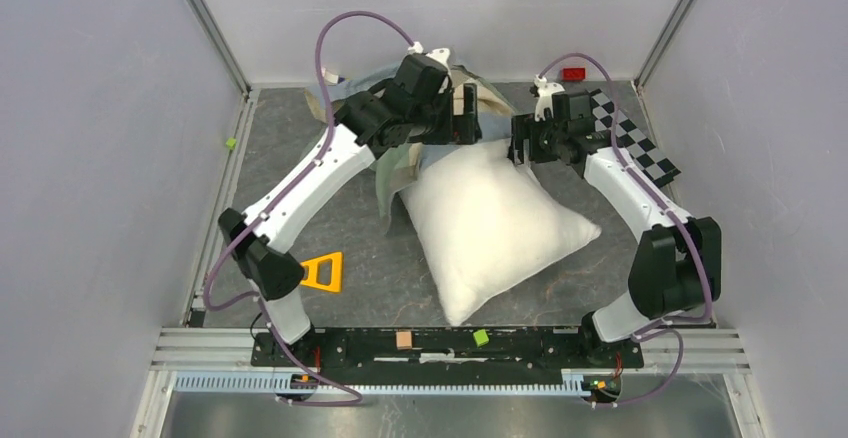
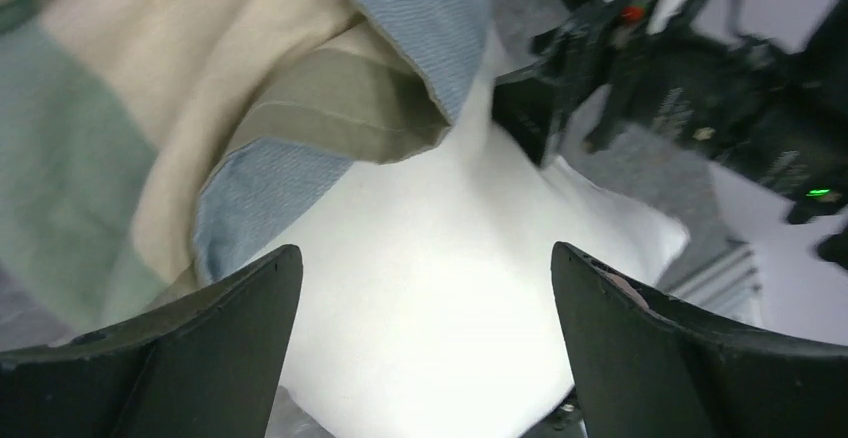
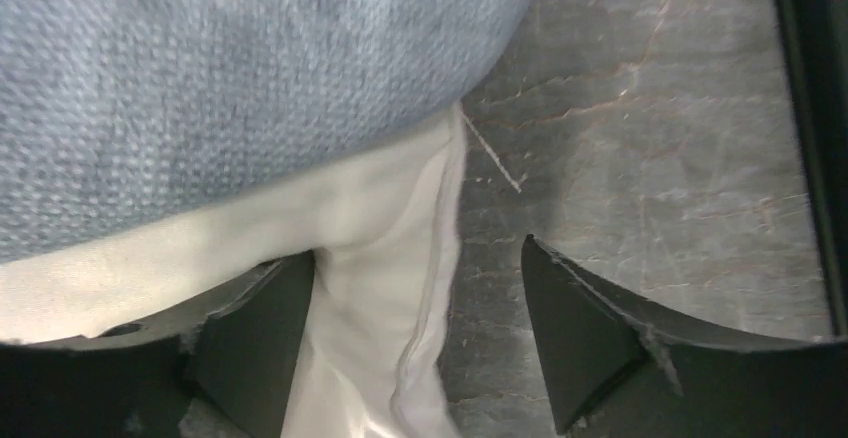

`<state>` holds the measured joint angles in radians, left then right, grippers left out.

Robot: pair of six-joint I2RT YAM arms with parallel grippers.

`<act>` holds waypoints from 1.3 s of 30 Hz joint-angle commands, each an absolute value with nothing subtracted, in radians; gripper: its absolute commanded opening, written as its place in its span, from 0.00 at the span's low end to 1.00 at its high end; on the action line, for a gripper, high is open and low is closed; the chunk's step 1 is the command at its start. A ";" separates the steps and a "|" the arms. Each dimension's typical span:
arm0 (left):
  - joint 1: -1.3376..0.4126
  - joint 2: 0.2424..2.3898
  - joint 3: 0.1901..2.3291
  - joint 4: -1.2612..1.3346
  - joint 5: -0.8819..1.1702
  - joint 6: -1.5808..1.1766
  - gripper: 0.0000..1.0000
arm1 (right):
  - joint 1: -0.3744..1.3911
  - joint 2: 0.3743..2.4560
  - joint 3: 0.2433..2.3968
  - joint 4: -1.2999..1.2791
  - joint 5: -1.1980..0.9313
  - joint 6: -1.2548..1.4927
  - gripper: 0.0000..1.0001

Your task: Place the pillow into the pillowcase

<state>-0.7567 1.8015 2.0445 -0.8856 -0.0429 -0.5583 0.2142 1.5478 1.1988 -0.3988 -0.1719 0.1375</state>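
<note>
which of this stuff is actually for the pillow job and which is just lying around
For the job: pillow, pillowcase.
Just lying about: orange triangle, checkered board, red block, left-wall green cube, tan cube, front-rail green cube.

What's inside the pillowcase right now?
Only the far corner of the pillow sits in the open mouth of the pillowcase. Most of it lies outside on the table. How deep the corner reaches is hidden by the cloth.

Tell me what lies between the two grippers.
A corner of the pillow, poking from under the pillowcase, lies between left gripper and right gripper; the left wrist view shows it.
</note>
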 commanded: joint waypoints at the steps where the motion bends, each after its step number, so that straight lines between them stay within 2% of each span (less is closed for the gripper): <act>1: -0.752 1.701 1.927 -0.882 -0.223 -0.414 1.00 | 0.248 1.475 1.308 -0.434 -0.037 0.130 0.85; 2: -0.752 1.708 1.903 -0.882 -0.252 -0.402 1.00 | 0.255 1.451 1.315 -0.444 -0.012 0.132 0.94; 4: -0.750 1.723 1.862 -0.868 -0.345 -0.372 1.00 | 0.284 1.385 1.324 -0.459 0.044 0.127 0.97; 8: -0.733 1.772 1.836 -0.834 -0.437 -0.337 1.00 | 0.462 1.241 1.243 -0.430 0.120 0.121 0.98; 11: -0.705 1.796 1.820 -0.798 -0.392 -0.351 1.00 | 0.647 1.129 1.089 -0.359 0.220 0.130 0.98; 14: -0.695 1.824 1.816 -0.768 -0.380 -0.350 0.91 | 0.756 1.045 0.905 -0.268 0.269 0.197 0.98; 15: -0.693 1.834 1.814 -0.752 -0.371 -0.343 0.87 | 0.798 1.029 0.846 -0.232 0.299 0.220 0.98; 17: -0.686 1.850 1.812 -0.721 -0.323 -0.334 0.70 | 0.836 1.034 0.743 -0.192 0.359 0.275 0.98; 20: -0.691 1.865 1.825 -0.712 -0.252 -0.322 0.39 | 0.834 1.097 0.645 -0.131 0.436 0.318 0.98; 22: -0.709 1.856 1.844 -0.745 -0.230 -0.322 0.10 | 0.814 1.148 0.635 -0.097 0.441 0.317 0.98; 23: -0.731 1.842 1.853 -0.772 -0.225 -0.322 0.03 | 0.795 1.167 0.641 -0.074 0.423 0.313 0.88; 24: -0.756 1.820 1.864 -0.792 -0.216 -0.325 0.03 | 0.771 1.178 0.649 -0.058 0.413 0.311 0.72; 25: -0.793 1.799 1.879 -0.825 -0.213 -0.333 0.02 | 0.750 1.185 0.673 -0.053 0.408 0.311 0.42; 27: -0.864 1.745 1.916 -0.878 -0.210 -0.370 0.02 | 0.695 1.185 0.731 -0.056 0.380 0.309 0.04; 28: -0.890 1.722 1.935 -0.901 -0.201 -0.400 0.02 | 0.660 1.181 0.760 -0.060 0.368 0.310 0.00; 34: -1.007 1.609 1.928 -0.840 -0.040 -0.617 0.03 | 0.545 1.206 0.992 -0.091 0.215 0.302 0.00; 39: -1.001 1.654 1.960 -0.760 0.050 -0.689 0.02 | 0.544 1.239 0.921 -0.024 0.168 0.351 0.00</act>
